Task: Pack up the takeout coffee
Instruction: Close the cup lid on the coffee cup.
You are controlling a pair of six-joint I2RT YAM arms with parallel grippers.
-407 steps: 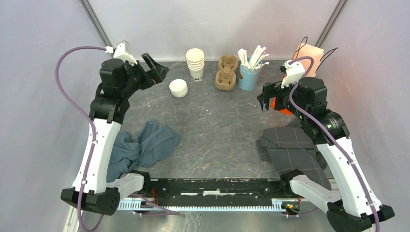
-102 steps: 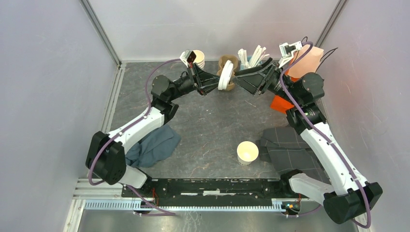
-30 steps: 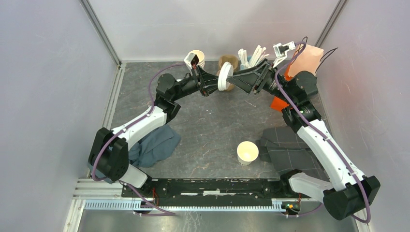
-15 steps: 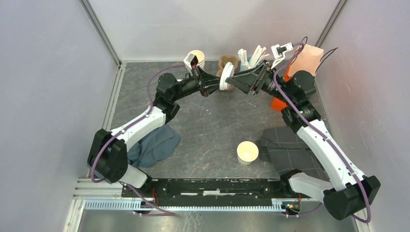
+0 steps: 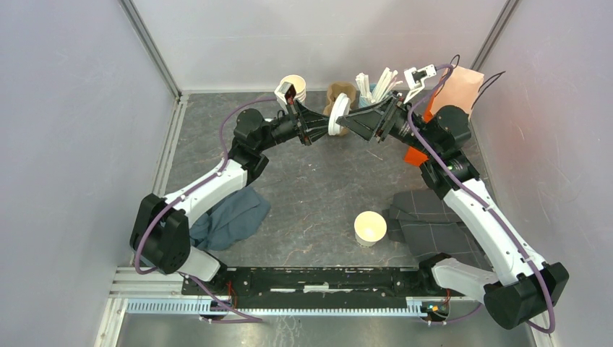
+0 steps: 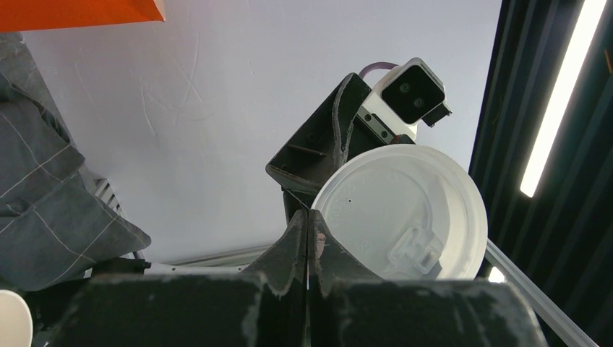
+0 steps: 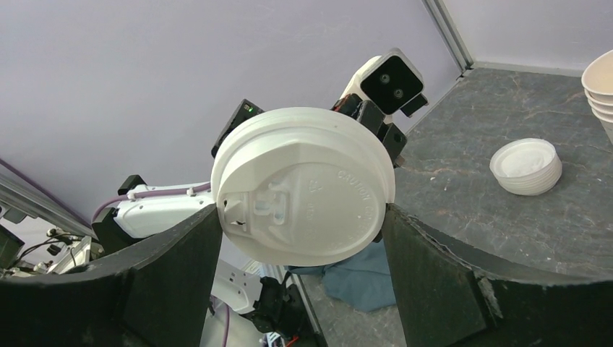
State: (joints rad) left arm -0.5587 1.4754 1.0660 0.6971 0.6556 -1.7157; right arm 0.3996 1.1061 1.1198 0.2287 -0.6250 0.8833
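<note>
My left fingers (image 6: 309, 225) are pressed fully together on the rim of the white lid (image 7: 303, 195). They hold it in the air, standing on its edge, above the far part of the bench (image 5: 311, 188). My right fingers (image 5: 345, 123) are spread wide, one at each side of this lid and very near its rim; whether they touch it I cannot tell. The paper cup (image 5: 370, 228) stands upright with an open top near the front of the bench, just beside the grey checked cloth (image 5: 434, 224).
</note>
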